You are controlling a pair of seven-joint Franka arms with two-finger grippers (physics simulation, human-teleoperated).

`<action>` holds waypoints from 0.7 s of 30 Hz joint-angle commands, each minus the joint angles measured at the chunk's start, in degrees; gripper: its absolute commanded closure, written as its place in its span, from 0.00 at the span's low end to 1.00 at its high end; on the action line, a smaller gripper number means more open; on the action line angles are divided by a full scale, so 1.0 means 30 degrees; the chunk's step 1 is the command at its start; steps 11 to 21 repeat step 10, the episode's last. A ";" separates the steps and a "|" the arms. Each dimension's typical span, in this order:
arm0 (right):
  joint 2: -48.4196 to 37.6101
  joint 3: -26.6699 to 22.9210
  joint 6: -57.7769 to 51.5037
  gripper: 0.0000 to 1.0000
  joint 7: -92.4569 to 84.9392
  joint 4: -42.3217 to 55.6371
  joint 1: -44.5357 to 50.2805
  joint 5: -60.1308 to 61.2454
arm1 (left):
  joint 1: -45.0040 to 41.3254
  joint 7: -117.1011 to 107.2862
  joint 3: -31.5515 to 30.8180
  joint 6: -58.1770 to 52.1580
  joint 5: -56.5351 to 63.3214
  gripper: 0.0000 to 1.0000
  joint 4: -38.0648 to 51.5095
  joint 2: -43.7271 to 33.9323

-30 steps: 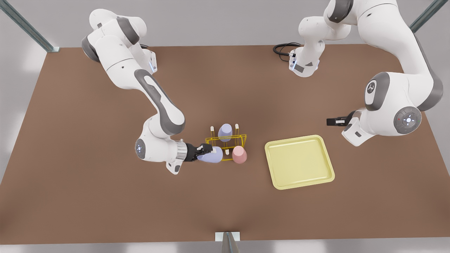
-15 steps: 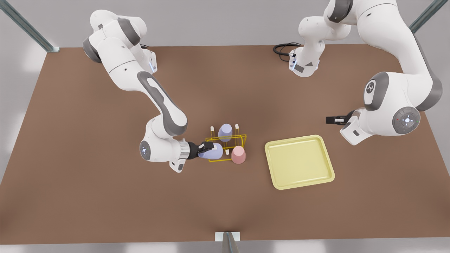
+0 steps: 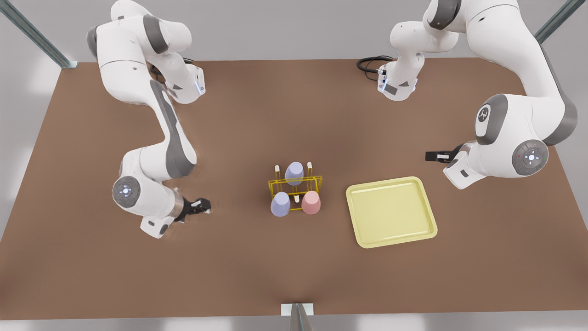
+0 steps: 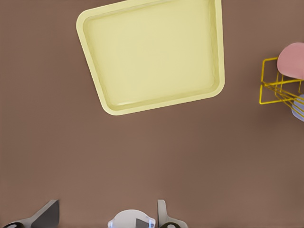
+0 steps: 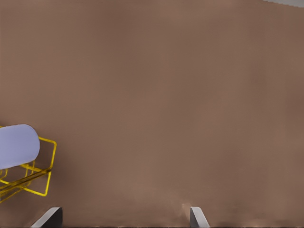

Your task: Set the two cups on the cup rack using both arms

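The yellow wire cup rack (image 3: pixel 317 178) stands mid-table. A lavender cup (image 3: pixel 280 203) and a pink cup (image 3: pixel 311 202) sit upside down on its near pegs, and another lavender cup (image 3: pixel 294 172) sits on a far peg. My right gripper (image 3: pixel 206 207) hovers open and empty at the front view's left of the rack. Its wrist view shows the lavender cup (image 5: pixel 16 145) on the rack (image 5: pixel 45 171). My left gripper (image 3: pixel 429 156) waits open past the tray, at the front view's right. Its wrist view catches the pink cup (image 4: pixel 292 59) on the rack (image 4: pixel 268 90).
A flat pale-yellow tray (image 3: pixel 390 211) lies at the front view's right of the rack, and it also appears in the left wrist view (image 4: pixel 152 52). A black cable (image 3: pixel 367 64) loops at the table's far edge. Brown tabletop stretches around the rack.
My right gripper let go of the lavender cup, which now stands upside down on the rack's near peg. The arm drew back toward the front view's left. The left arm barely moved.
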 commanded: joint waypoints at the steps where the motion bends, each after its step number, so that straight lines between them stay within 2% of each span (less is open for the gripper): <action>1: -0.1622 -0.0499 -0.4556 0.00 0.2508 0.0060 -0.1193 -0.2993 | 0.0001 0.0396 -0.0002 -0.0094 0.0001 0.00 0.0007 -0.0024; 2: -0.2358 -0.0470 -0.5258 0.00 0.1894 0.0000 -0.2190 -0.2731 | 0.0001 0.0396 -0.0002 -0.0211 0.0030 0.00 0.0007 0.0035; 4: -0.4058 -0.0469 -0.6402 0.00 0.2156 -0.0088 -0.2075 -0.2729 | 0.0001 0.0396 -0.0002 -0.0211 0.0030 0.00 0.0007 0.0035; 9: -0.5699 -0.0469 -0.6403 0.00 0.1892 -0.1347 -0.2221 -0.2670 | 0.0001 0.0396 -0.0002 -0.0211 0.0031 0.00 0.0036 0.0035; 21: -0.5758 -0.0469 -0.6403 0.00 0.1892 -0.1465 -0.2221 -0.2699 | 0.0001 0.0367 -0.0002 -0.0240 0.0030 0.00 0.0007 0.0035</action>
